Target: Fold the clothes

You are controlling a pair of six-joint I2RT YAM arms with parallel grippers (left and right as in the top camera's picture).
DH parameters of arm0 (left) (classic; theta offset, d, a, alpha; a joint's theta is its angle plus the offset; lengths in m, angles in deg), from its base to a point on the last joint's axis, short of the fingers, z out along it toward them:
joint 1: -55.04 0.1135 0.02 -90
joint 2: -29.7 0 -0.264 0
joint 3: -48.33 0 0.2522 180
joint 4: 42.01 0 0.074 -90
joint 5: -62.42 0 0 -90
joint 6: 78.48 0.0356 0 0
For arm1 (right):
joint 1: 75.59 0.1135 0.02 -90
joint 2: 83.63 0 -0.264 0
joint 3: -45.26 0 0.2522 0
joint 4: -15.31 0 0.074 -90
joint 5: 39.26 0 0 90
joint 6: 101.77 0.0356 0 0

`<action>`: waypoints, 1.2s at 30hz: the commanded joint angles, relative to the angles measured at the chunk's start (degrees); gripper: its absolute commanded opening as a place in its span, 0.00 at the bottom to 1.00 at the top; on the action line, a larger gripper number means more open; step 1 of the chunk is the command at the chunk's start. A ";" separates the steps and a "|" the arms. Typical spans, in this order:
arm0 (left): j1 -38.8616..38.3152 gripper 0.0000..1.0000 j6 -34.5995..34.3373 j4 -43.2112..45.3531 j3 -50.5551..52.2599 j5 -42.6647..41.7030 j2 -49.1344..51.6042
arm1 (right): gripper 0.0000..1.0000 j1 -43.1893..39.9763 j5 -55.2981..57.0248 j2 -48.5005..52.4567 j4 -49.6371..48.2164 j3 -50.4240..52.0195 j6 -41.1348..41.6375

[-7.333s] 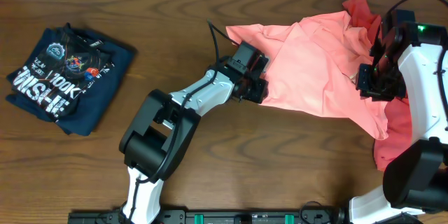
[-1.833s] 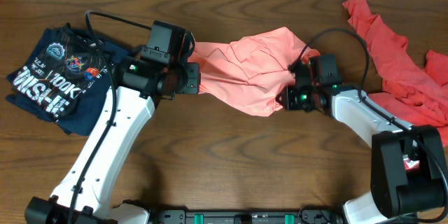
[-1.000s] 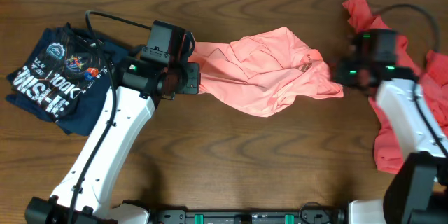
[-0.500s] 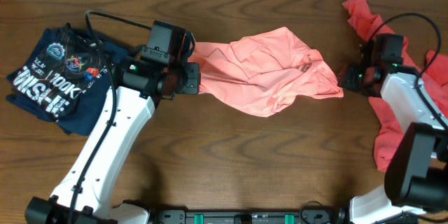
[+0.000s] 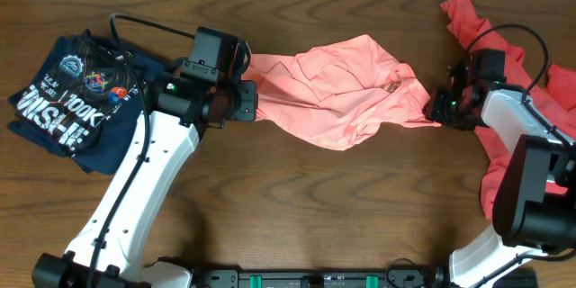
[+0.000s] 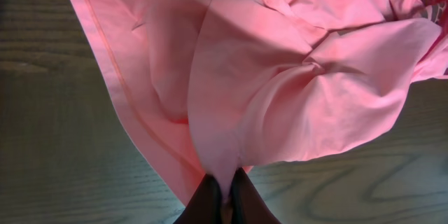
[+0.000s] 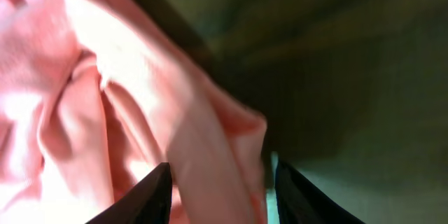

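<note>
Dark wood-grain worktop (image 5: 360,216) filled the overhead view. The salmon-pink shirt (image 5: 342,90) lay crumpled at its middle, its long axis running left to right between the two arms, the narrower end toward the left. The left hand (image 5: 245,101) was at that end and the right hand (image 5: 443,108) sat at the opposite tip. Folds hid nearly all of the chest print. The coral-red shirts (image 5: 463,13) lay in a heap at the far right, partly covered by the right arm and cut off by the frame edge. A navy folded stack (image 5: 76,99) sat well apart at the left.

From the left wrist, the left hand (image 6: 224,190) was pinched tight on the pink shirt (image 6: 280,77), a thin ridge of cloth caught between its fingers. The fabric fanned away in gathers toward the top, over the worktop (image 6: 56,154).

From the right wrist, the picture was blurred and dark. The right hand (image 7: 220,182) stood partly spread, a fold of the pink shirt (image 7: 140,77) lying between its fingers (image 7: 143,194). It did not appear to be clamping it.
</note>
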State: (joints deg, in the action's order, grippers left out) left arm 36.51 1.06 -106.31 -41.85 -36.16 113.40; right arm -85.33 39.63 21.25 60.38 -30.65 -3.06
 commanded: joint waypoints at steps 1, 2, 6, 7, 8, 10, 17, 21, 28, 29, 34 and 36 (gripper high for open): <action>0.24 0.06 0.35 0.04 0.07 0.74 -0.28 | 0.46 0.59 -0.68 -4.00 1.25 -0.11 -0.92; 0.24 0.06 0.35 0.02 0.07 0.74 -0.28 | 0.45 0.59 -0.68 -4.31 2.12 -0.11 -0.90; 0.24 0.06 0.35 0.02 0.07 0.74 -0.28 | 0.40 0.63 1.64 -4.00 5.22 0.15 -0.87; 0.24 0.06 0.35 0.04 0.07 0.74 -0.28 | 0.37 0.66 2.82 -3.91 5.57 0.20 -0.87; 0.24 0.06 0.35 0.04 0.07 0.74 -0.28 | 0.34 0.66 3.65 -3.89 5.70 0.22 -0.87; 0.24 0.06 0.35 0.02 0.07 0.74 -0.28 | 0.33 0.66 4.55 -3.89 5.70 0.22 -0.87; 0.24 0.06 0.33 0.02 0.07 0.72 -0.28 | 0.36 0.66 4.92 -3.76 5.35 0.24 -0.85; 0.24 0.06 0.33 0.02 0.07 0.72 -0.28 | 0.35 0.94 4.92 -2.93 5.35 0.26 -0.87; 0.24 0.06 0.35 0.02 0.07 0.72 -0.28 | 0.20 0.98 4.90 -1.31 5.55 0.37 -0.87; 0.24 0.06 0.35 0.02 0.07 0.72 -0.28 | 0.16 0.98 4.90 -1.33 5.51 0.37 -0.87; 0.24 0.06 0.35 0.02 0.07 0.72 -0.28 | 0.01 0.98 4.90 -1.33 5.55 0.37 -0.87; 0.24 0.06 0.37 0.02 0.07 0.74 -0.28 | 0.01 0.96 4.90 -1.33 5.62 0.37 -0.87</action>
State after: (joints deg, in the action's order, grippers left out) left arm 36.51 1.08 -106.34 -41.85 -36.16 113.40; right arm -85.33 44.20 19.19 65.91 -30.58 -3.72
